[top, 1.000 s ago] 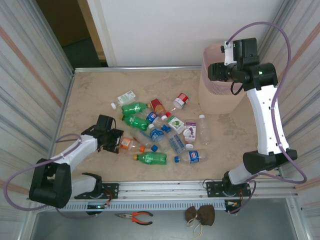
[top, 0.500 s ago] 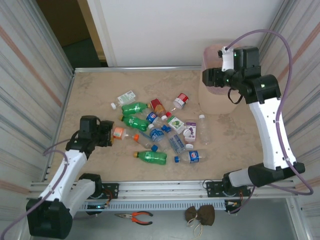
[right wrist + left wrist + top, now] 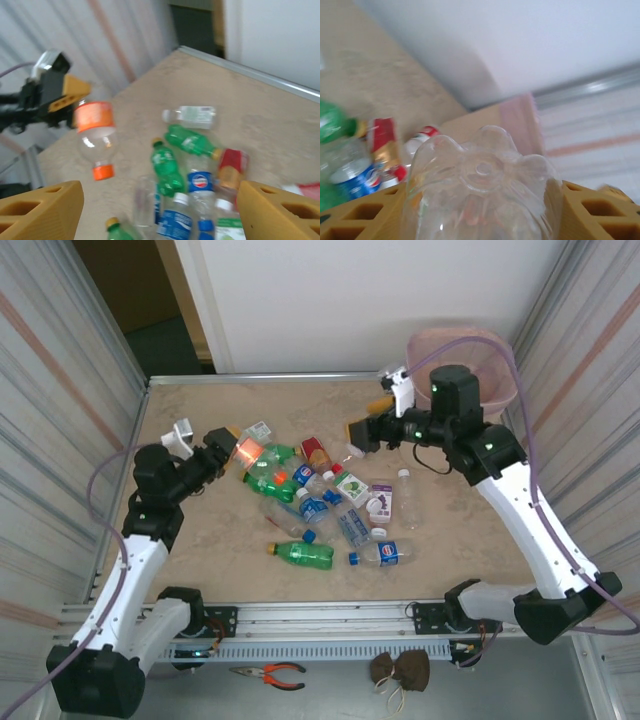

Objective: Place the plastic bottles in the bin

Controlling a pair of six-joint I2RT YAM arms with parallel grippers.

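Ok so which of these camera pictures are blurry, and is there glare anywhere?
Top external view: sharp overall, though the orange-label bottle in the left gripper glows overexposed. Left wrist view: that bottle's clear base sits too close, out of focus, and the loose bottles behind smear. Right wrist view: soft motion blur throughout, the right gripper's fingers included.

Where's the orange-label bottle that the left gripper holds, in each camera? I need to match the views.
Top external: orange-label bottle left of centre, in the left gripper, at the pile's far-left edge.
Left wrist: bottom centre, clear base facing the camera.
Right wrist: left of centre, orange cap pointing down.
Shared landmark: red-label bottle.
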